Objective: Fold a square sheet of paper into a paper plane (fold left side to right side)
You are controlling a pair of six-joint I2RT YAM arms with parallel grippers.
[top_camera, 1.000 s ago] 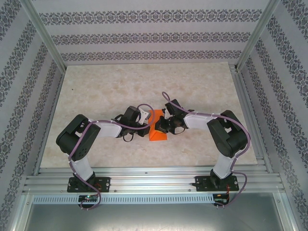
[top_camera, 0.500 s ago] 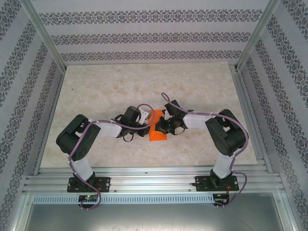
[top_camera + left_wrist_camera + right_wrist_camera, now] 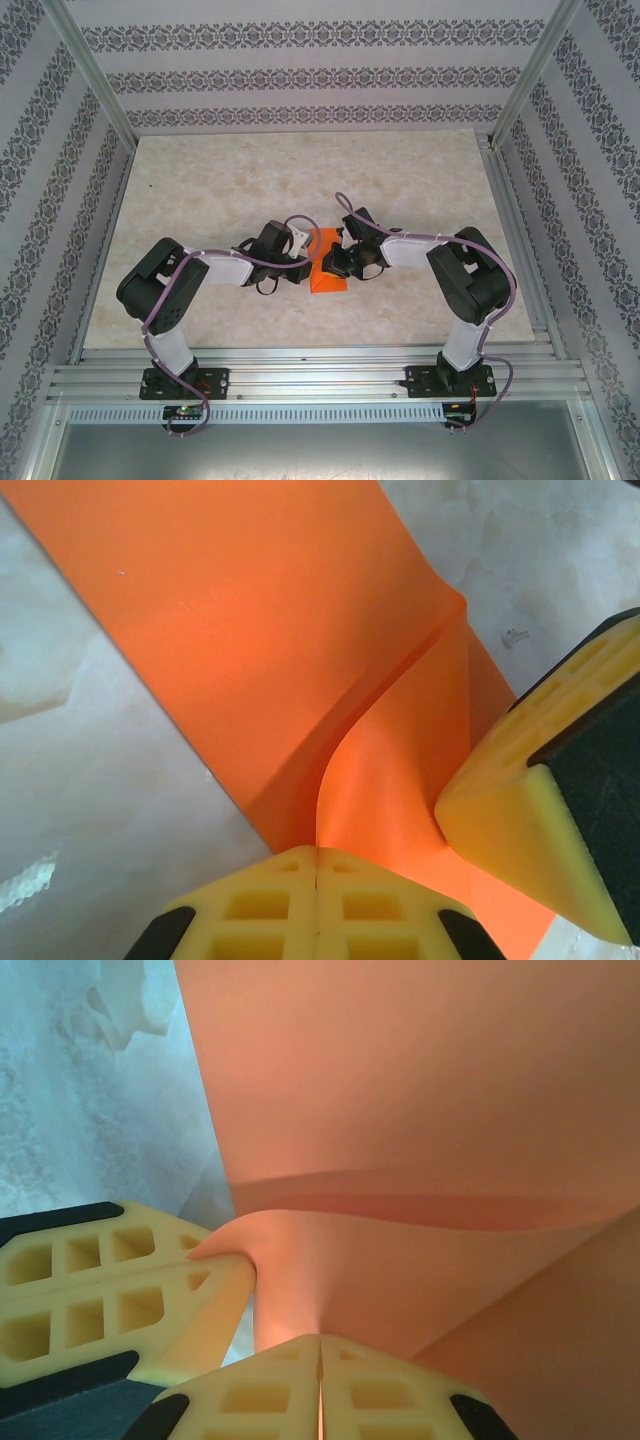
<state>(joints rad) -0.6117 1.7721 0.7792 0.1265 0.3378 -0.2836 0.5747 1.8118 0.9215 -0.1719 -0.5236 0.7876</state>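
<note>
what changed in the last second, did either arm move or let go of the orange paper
Very little. The right arm swung its elbow slightly inward, toward the left arm. Nothing was let go: the left pincer and the right pincer stayed shut on the orange paper, which kept its place on the table.

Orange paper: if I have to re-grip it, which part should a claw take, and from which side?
Best the lifted flap of the orange paper, at its free edge, coming in low along the table. It curls up, so a claw can close on both faces; the rest lies flat. The left claw and right claw are pinched there now.
</note>
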